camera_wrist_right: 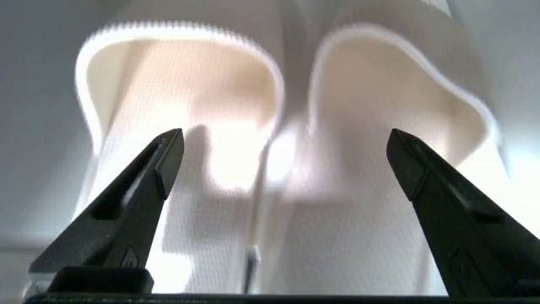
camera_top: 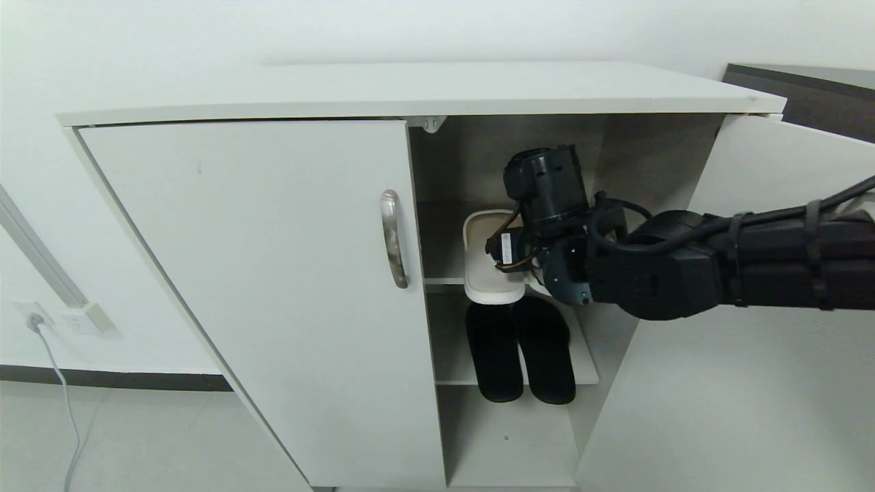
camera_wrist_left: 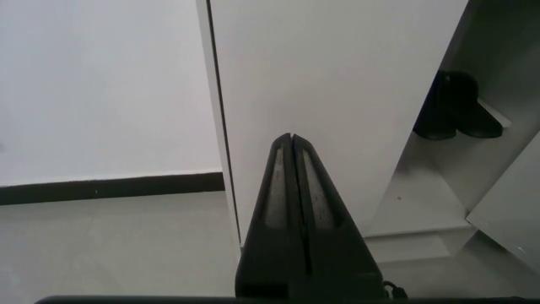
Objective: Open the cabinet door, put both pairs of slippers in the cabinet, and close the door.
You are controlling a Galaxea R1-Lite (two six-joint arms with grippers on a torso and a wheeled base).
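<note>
**Spreading wide over the white slippers, the right pincer grips nothing**

Nearest the camera, the right arm [camera_top: 738, 263] comes in from the right edge of the head view and ends inside the cabinet's open half, right of centre. The right gripper [camera_wrist_right: 284, 135] has its two dark fingers [camera_wrist_right: 139, 198] far apart. Nothing is between them, and the right wrist view shows a clear gap from each tip to the footwear beyond. The left gripper [camera_wrist_left: 291, 143] is pressed fully closed, finger against finger, with nothing held. It sits low in front of the closed left door [camera_top: 260, 273], which fills the centre-left of the head view with its metal handle [camera_top: 393, 239] at the inner edge. The right door [camera_top: 718, 396] is swung open and takes up the lower right.

Just past the right gripper, the white slippers [camera_top: 489, 273] lie side by side on the upper shelf [camera_top: 444, 280] at the middle of the frame, the near end of one sticking out past the shelf's front edge. Directly below, the black slippers [camera_top: 519, 348] lie paired on the next shelf [camera_top: 588, 369], their near ends also overhanging. The bottom compartment sits beneath them.

The cabinet [camera_top: 410, 89] stands against a white wall. At the lower left a wall socket [camera_top: 31, 320] has a cable [camera_top: 65, 396] trailing down to the floor.
</note>
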